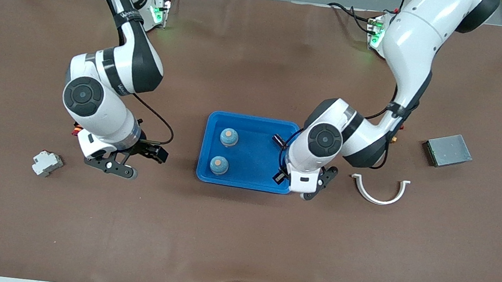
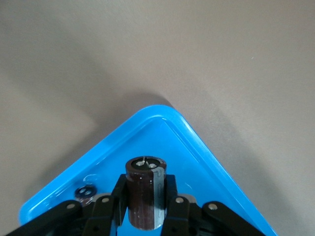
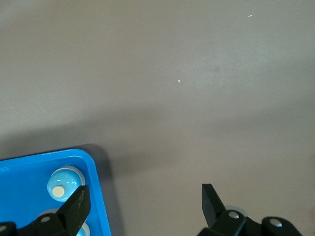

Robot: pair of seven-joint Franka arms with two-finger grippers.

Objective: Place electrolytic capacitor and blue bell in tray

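The bright blue tray lies mid-table. Two blue bells stand in it, toward the right arm's end. My left gripper is over the tray's corner at the left arm's end. In the left wrist view my left gripper is shut on a dark brown electrolytic capacitor, held upright over the tray's floor. A small dark round thing lies in the tray beside it. My right gripper is open and empty over bare table beside the tray. The right wrist view shows the tray's rim and a bell.
A grey-white breaker block lies toward the right arm's end of the table. A white curved clip and a small grey flat box lie toward the left arm's end. Brown table surface surrounds the tray.
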